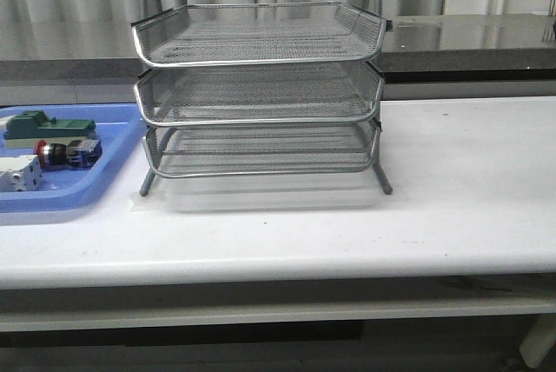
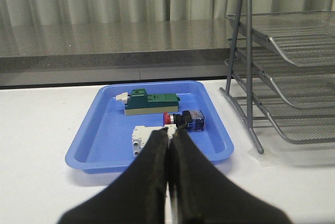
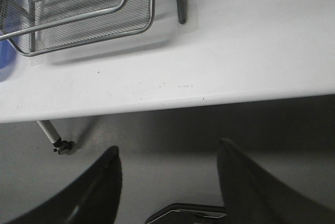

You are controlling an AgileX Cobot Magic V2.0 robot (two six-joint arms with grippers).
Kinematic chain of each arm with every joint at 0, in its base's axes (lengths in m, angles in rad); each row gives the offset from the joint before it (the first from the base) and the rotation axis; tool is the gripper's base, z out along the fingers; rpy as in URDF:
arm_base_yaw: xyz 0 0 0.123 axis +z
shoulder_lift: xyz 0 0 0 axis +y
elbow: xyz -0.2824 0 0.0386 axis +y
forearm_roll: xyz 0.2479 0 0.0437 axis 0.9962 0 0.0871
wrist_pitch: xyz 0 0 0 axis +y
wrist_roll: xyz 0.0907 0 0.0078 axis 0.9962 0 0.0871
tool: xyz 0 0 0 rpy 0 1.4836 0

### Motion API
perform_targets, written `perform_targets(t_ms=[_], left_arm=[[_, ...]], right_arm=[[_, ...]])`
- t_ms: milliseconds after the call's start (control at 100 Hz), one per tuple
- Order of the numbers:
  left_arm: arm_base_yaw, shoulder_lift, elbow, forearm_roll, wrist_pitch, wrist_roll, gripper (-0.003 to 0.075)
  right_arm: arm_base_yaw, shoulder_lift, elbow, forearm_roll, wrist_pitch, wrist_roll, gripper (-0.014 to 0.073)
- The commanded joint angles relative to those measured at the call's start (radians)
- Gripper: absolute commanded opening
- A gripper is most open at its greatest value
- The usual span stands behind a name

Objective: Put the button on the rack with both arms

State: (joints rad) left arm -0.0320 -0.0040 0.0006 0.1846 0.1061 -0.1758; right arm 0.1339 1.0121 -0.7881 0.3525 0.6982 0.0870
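The button (image 1: 65,154), with red head, black-and-silver body and blue rear block, lies on its side in the blue tray (image 1: 113,142) at the table's left. It also shows in the left wrist view (image 2: 184,120). The silver three-tier wire rack (image 1: 261,94) stands mid-table, its side showing in the left wrist view (image 2: 282,67) and a lower corner in the right wrist view (image 3: 78,4). My left gripper (image 2: 169,132) is shut and empty, held short of the tray. My right gripper (image 3: 167,153) is open and empty, out beyond the table's front edge. Neither arm shows in the front view.
A green block (image 2: 149,102) and a white boxy part (image 2: 146,137) also lie in the blue tray (image 2: 94,140). A grey counter (image 1: 469,37) runs behind the table. A table leg with a caster (image 3: 55,137) stands below the table's edge.
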Motion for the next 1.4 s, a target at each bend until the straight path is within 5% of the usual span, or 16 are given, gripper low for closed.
perform_targets(t_ms=[0, 310, 910, 1390], left_arm=[[0.001, -0.034, 0.047, -0.008, -0.079, -0.01, -0.002], [0.001, -0.034, 0.047, -0.008, -0.079, -0.01, -0.002], [0.001, -0.034, 0.047, -0.008, -0.079, -0.01, -0.002], [0.001, -0.034, 0.047, -0.008, -0.079, -0.01, -0.002]], right_arm=[[-0.008, 0.009, -0.037, 0.056, -0.088, -0.008, 0.0466], [-0.008, 0.212, -0.037, 0.376, -0.251, -0.19, 0.0466], [-0.008, 0.585, -0.124, 1.27, -0.173, -0.99, 0.0466], [-0.008, 0.771, -0.255, 1.337, -0.098, -1.044, 0.0466]])
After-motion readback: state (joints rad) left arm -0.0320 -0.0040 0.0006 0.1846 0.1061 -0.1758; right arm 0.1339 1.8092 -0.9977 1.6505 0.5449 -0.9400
